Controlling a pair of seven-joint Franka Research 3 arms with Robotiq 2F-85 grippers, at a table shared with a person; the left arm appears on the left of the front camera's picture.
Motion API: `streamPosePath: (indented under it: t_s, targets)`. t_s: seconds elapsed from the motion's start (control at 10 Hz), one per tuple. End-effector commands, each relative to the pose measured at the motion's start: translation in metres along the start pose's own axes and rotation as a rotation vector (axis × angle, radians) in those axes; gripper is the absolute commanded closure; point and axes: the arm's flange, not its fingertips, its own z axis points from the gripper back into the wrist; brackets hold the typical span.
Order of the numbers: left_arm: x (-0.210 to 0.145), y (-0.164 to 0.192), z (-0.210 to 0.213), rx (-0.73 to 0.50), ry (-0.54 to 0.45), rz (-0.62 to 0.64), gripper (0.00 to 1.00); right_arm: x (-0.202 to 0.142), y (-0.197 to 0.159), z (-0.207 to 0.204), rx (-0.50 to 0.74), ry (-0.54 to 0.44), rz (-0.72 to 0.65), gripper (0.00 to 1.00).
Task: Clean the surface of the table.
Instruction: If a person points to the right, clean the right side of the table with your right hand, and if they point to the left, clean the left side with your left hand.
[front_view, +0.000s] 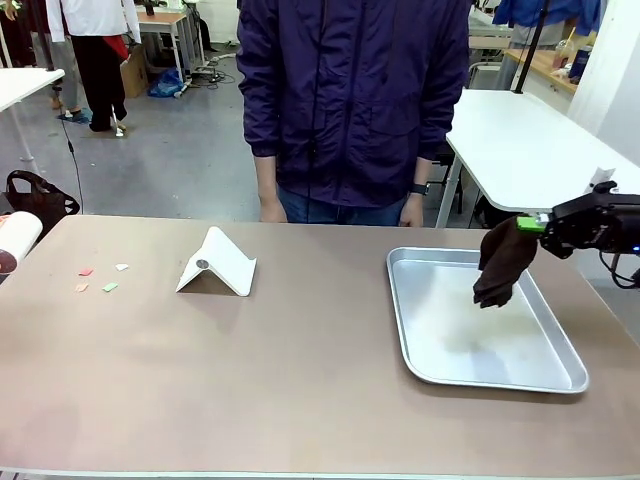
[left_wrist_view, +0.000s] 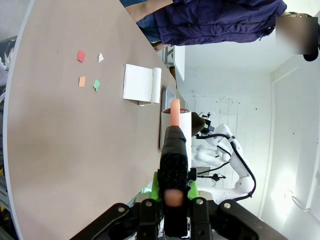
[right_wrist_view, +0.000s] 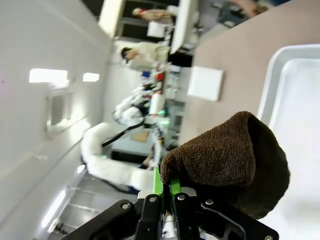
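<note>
Right fingers: pressed together on a dark brown terry cloth (front_view: 505, 262). The right gripper (front_view: 532, 224) holds it so that it hangs, soft and folded, over the tray (front_view: 400, 300).
Left fingers: the left gripper (left_wrist_view: 173, 192) is clamped on a tool (left_wrist_view: 173, 150) with a rough black handle and a peach-orange tip.
Tray: shiny metal, rectangular, with rounded corners, on the right part of the table.
Surface of the table (front_view: 300, 390): flat, matte, taupe rectangle. Its long axis runs left to right across the front view, and a person (front_view: 350, 100) stands at the far side.
On it: small paper scraps (front_view: 100, 278) in red, white, orange and green at the left. Near them is a white folded stand (front_view: 217, 265), tent-shaped.
</note>
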Motion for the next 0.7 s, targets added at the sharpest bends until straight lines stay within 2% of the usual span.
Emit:
streamPosePath:
  t_s: [0.0, 0.2, 0.4, 0.6]
  targets:
    - [-0.003, -0.003, 0.0, -0.001, 0.003, -0.01, 1.0, -0.024, 0.038, 0.003, 0.086, 0.039, -0.101, 0.94]
    - [-0.003, -0.003, 0.0, -0.001, 0.003, -0.01, 1.0, -0.059, 0.065, -0.008, 0.032, 0.024, -0.146, 0.94]
    - [-0.003, -0.003, 0.0, -0.001, 0.003, -0.01, 1.0, -0.084, 0.075, -0.019, -0.022, 0.025, -0.155, 0.94]
    - [-0.003, -0.003, 0.0, -0.001, 0.003, -0.01, 1.0, -0.091, 0.076, -0.023, -0.019, 0.003, -0.132, 0.94]
